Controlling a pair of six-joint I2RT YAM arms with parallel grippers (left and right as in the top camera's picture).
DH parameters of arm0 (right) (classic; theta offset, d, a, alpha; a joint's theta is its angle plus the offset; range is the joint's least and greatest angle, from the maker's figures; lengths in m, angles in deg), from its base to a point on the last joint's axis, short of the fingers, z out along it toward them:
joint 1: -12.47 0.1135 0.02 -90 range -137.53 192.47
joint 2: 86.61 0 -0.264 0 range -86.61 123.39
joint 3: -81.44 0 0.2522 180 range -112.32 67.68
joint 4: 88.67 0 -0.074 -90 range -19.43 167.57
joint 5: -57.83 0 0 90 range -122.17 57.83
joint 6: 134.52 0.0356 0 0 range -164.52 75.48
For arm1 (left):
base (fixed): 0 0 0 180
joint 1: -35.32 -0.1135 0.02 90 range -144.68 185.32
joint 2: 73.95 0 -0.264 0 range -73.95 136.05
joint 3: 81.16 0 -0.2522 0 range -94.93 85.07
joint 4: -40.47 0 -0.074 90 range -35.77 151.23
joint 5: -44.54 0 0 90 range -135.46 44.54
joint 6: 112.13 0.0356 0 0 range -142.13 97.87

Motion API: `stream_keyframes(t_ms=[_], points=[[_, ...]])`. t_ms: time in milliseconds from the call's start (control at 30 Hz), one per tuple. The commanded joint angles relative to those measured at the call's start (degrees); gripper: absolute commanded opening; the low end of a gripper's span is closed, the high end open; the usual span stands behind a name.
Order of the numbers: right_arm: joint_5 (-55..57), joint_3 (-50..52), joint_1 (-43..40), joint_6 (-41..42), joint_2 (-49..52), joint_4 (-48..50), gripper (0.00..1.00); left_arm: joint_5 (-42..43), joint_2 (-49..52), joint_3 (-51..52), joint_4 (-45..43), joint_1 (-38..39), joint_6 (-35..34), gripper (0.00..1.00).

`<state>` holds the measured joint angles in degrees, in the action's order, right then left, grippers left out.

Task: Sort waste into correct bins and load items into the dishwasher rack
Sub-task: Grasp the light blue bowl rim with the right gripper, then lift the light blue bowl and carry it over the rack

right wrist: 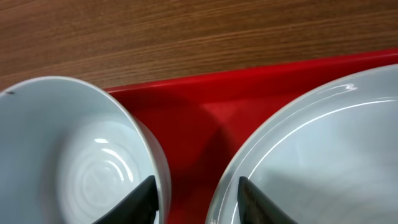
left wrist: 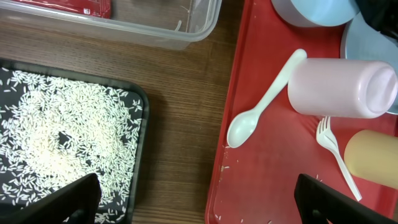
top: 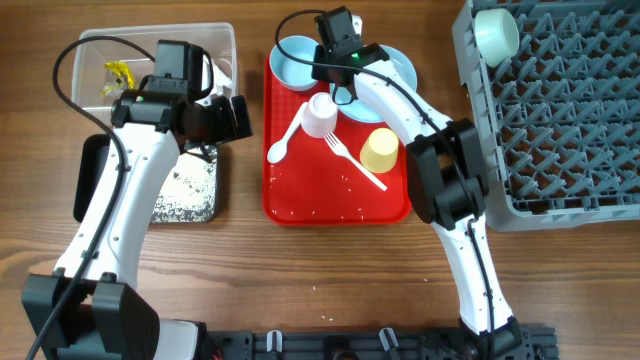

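Fingertips of the right pincer stand apart at the far end of the red tray, straddling the gap where the light-blue bowl nearly meets the plate. One tip sits over the bowl's inside, close to its rim; the other sits over the plate's edge. Nothing is clamped yet, as far as the wrist view shows.

Likely step: lift the bowl by its wall. To do it well, put one tip inside the rim and the other outside it, clear of the plate, so the squeeze takes the bowl alone. The glossy wall may slip, so bite deep before lifting.

Outward on the tray:
- pink cup, upside down
- spoon
- fork
- yellow cup

Dishwasher rack stands to the right, with a second pale bowl lodged in its far corner.

Left pincer is wide apart and empty, hanging over the strip between the red tray and the black tray, which holds rice grains. Clear tub lies behind it, with a yellow wrapper inside.

Counter is brown wood grain. Room beyond not in view.
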<state>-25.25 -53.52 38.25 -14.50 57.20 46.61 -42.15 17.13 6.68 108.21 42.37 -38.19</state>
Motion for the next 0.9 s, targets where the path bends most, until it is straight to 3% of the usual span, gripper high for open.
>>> stream_keyframes(t_ms=[0, 100, 400, 600, 667, 800, 867], points=[[-1.40, -0.22, 0.04, 0.02, 0.98, 0.57, 0.16, 0.68, 0.44, -0.26, -0.13, -0.15, -0.74, 1.00], [-1.38, -0.24, 0.02, -0.61, 0.94, 0.92, 0.04, 0.68, 0.44, -0.26, -0.13, -0.15, -0.72, 1.00], [8.85, -0.39, -1.66, -11.93, -11.26, -4.63, 0.04, 0.68, 0.44, -0.26, -0.13, -0.15, -0.72, 1.00], [29.03, -0.39, -1.66, -19.69, -21.33, -11.28, 0.04, 0.68, 0.44, -0.26, -0.13, -0.15, -0.72, 1.00], [39.21, -0.39, -1.66, -19.52, -23.12, -14.21, 0.04, 0.68, 0.44, -0.26, -0.13, -0.15, -0.74, 1.00], [74.82, -0.22, -3.48, -19.58, -23.63, -16.68, 0.04, 0.68, 0.44, -0.26, -0.13, -0.15, -0.72, 1.00], [77.02, -0.22, -6.23, -19.58, -23.63, -16.87, 0.04, 0.68, 0.44, -0.26, -0.13, -0.15, -0.74, 1.00]])
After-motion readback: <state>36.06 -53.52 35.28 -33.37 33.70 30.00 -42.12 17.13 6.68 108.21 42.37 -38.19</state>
